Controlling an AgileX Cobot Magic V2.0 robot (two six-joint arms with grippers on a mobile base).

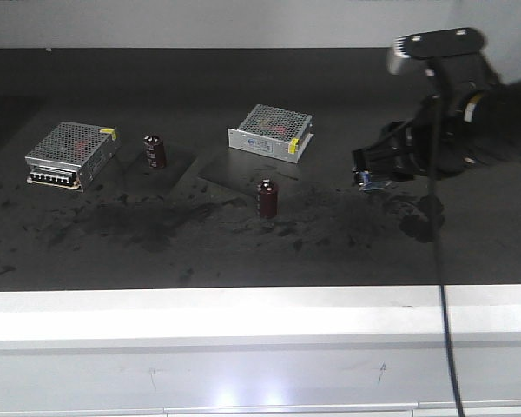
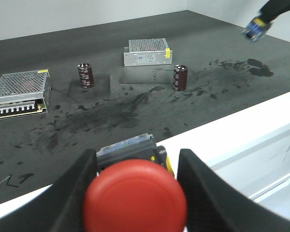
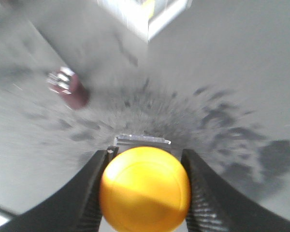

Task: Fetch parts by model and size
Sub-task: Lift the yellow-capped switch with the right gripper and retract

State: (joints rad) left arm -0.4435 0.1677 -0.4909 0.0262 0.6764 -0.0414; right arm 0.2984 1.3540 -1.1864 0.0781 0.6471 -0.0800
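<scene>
Your left gripper (image 2: pixel 136 159) is closed on the red switch (image 2: pixel 135 203), with a black finger pressed to each side of the dark body under the smooth, round, domed cap. It shows only in its own wrist view, low in front of the white ledge (image 2: pixel 261 140) along the table's near edge.

Your right gripper (image 1: pixel 369 174) grips the yellow switch (image 3: pixel 145 191) the same way. It hangs above the right part of the dark mat (image 1: pixel 243 252), over a patch of black smudges. The switch's blue-marked base shows at the fingertips in the front view.

The widest stretch of open mat lies between your right gripper and the centre capacitor (image 1: pixel 267 197), and along the front strip by the ledge. A black cable (image 1: pixel 443 304) drops from the right arm across the ledge.

The centre box (image 1: pixel 272 132) sits behind that capacitor, apart from it. The left box (image 1: pixel 72 154) is near the mat's left end, with the left capacitor (image 1: pixel 154 150) just beside it. Both boxes are flat, silver, perforated metal with a yellow tag. Both capacitors are upright, dark red cylinders. The mat is matte and scuffed, and the ledge is glossy.
</scene>
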